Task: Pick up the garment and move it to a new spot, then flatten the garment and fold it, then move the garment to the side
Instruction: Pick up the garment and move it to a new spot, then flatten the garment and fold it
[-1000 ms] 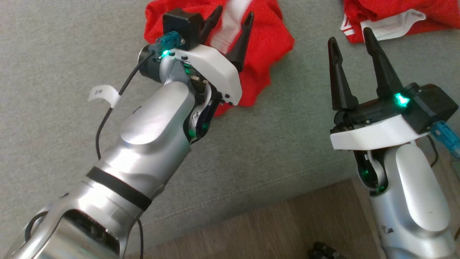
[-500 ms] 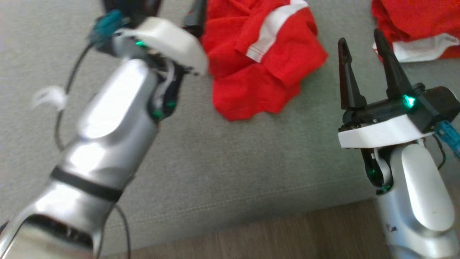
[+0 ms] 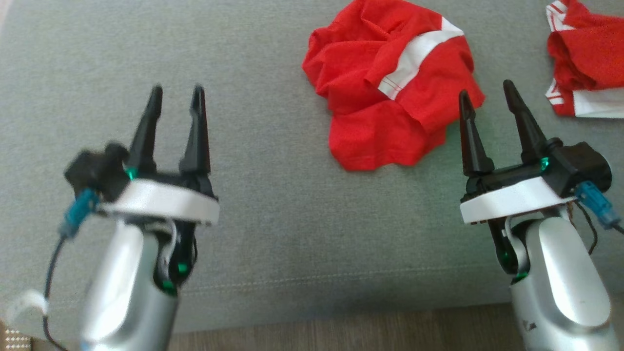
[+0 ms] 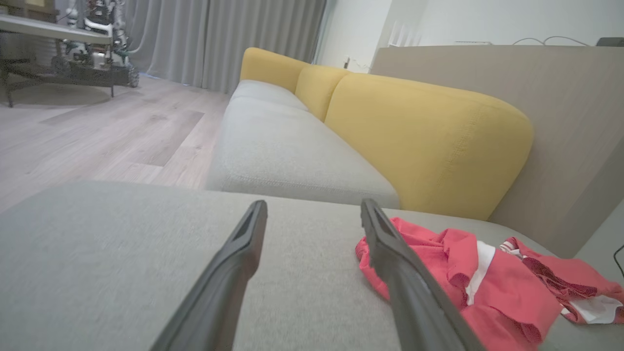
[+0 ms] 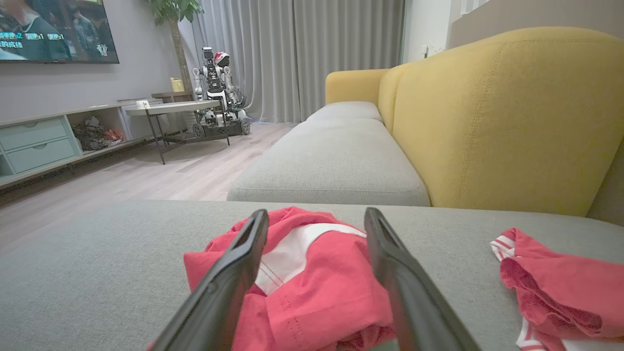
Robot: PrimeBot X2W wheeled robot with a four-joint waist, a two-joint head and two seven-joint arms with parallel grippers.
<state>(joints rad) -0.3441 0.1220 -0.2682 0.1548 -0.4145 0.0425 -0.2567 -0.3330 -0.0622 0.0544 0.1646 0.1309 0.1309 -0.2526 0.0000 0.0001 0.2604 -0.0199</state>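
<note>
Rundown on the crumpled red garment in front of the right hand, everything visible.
The red garment is a soft, knit-looking piece, crumpled into a loose heap, not flattened. A white band with thin red lines crosses its top. It lies on the grey cushion, apart from a second red garment to its right. The right hand is open near it; one fingertip overlaps its edge in the head view, contact unclear. Nothing grips it.

two red garments point(image 3: 390, 97) point(image 3: 585, 63); two tools point(image 3: 176, 90) point(image 3: 485, 88); one sofa point(image 5: 487, 122).
</note>
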